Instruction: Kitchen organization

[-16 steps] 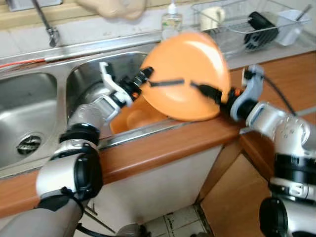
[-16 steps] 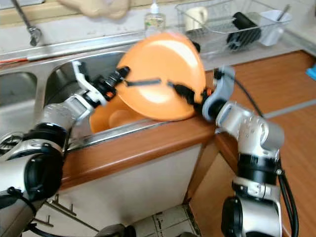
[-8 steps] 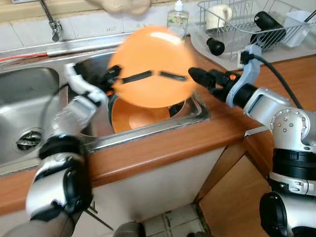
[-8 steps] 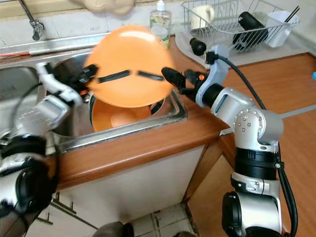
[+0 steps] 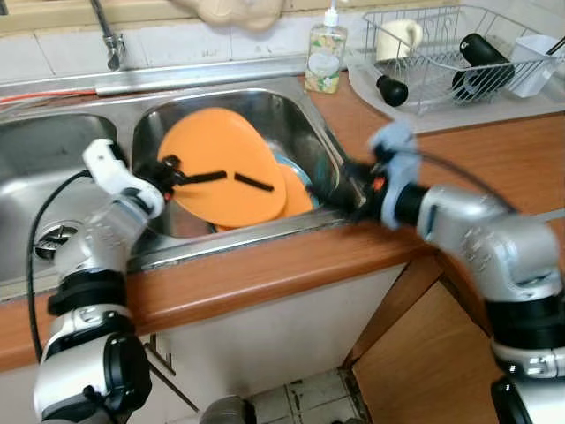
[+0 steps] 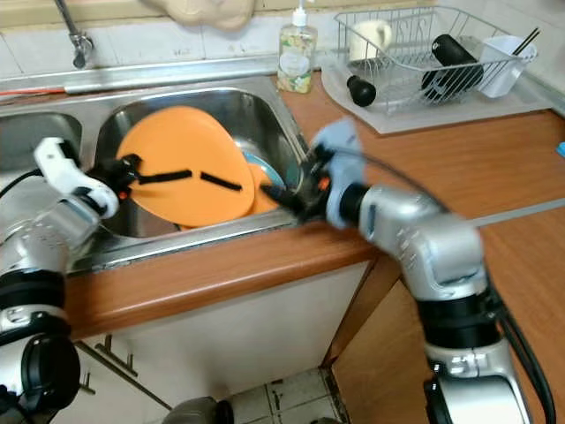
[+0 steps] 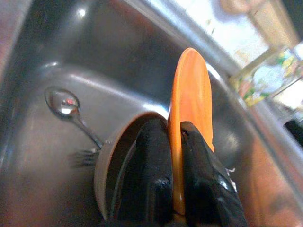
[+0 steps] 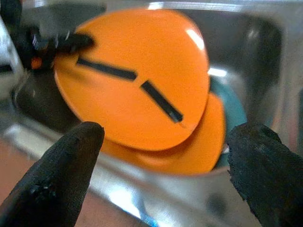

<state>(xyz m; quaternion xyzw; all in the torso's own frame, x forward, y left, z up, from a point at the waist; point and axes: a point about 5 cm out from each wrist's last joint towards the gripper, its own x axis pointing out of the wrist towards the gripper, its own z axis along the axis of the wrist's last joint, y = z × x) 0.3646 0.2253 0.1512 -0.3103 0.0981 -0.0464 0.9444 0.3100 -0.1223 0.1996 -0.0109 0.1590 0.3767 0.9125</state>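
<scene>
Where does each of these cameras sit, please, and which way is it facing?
Left eye view: on the head, looking forward and down at the sink and counter; both silver arms show.
Right eye view: beside it, same scene; dish rack at the right.
Left wrist view: along the left hand, whose fingers clamp the orange plate edge-on over the basin.
Right wrist view: between the open fingers of the right hand, facing the plate's broad face.
Shared: all four show the orange plate.
</scene>
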